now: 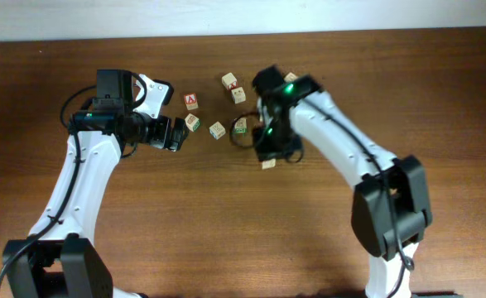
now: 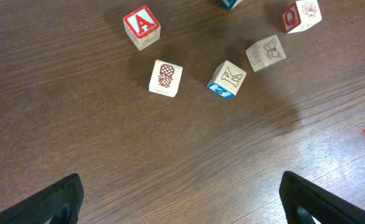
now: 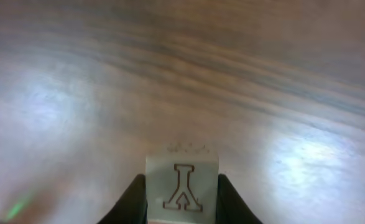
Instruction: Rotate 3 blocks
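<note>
Dark wood table (image 1: 185,232): your right gripper (image 3: 182,200) is clamped on a pale wooden cube with an outlined letter (image 3: 183,177), centre table. Green-framed pale wooden cube (image 1: 241,126) sits just left of it. Your left gripper (image 2: 182,205) stands wide apart, further left.

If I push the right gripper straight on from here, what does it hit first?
The table, most likely. The right gripper is shut on a block, and its wrist view shows only bare wood ahead, no other block. The block does not touch yet.
</note>
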You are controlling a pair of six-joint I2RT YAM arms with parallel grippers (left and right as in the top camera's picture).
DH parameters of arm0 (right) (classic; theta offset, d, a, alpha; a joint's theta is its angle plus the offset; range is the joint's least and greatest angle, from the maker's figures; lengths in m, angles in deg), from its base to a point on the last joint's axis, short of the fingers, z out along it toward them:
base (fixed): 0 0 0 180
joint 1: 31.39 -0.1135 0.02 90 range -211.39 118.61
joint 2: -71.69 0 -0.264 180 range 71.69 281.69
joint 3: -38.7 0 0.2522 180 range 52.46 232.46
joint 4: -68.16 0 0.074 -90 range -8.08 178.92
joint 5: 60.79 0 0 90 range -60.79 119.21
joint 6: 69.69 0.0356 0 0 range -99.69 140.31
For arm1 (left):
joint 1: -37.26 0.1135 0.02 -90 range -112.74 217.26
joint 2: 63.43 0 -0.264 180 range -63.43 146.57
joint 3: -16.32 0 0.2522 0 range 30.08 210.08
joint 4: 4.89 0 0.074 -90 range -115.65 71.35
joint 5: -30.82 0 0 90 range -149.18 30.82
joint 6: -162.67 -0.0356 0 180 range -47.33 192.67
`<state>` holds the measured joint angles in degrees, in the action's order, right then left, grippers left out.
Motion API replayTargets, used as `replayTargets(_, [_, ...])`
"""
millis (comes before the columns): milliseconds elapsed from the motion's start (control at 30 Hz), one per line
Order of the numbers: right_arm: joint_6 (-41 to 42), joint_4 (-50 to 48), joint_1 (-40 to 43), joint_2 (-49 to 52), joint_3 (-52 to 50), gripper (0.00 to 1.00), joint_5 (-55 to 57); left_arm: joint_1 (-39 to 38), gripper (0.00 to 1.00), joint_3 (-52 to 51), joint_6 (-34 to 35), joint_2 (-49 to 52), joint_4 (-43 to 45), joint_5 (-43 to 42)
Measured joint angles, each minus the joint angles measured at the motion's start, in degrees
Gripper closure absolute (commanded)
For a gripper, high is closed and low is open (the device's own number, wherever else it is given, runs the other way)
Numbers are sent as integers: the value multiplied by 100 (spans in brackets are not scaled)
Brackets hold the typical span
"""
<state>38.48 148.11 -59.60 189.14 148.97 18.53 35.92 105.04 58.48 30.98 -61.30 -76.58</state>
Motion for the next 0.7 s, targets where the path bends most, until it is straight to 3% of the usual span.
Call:
replayTargets(167, [514,-820,-352,4,-1043,69,328,0,1,0,0,0,2,0])
replayTargets(300, [756,-846,-356,4,-1222,48,374,0,1,0,0,0,2,0])
replayTargets(500, [765,-839,-354,4,-1220,39,367,0,1,0,0,0,0,0])
replayTargets(567, [625,-562,-321,26,-931,35,348,0,1,0,0,0,0,-2])
replayTargets(700, [282,-599,-96,61,485,36,328,0,1,0,0,0,0,0])
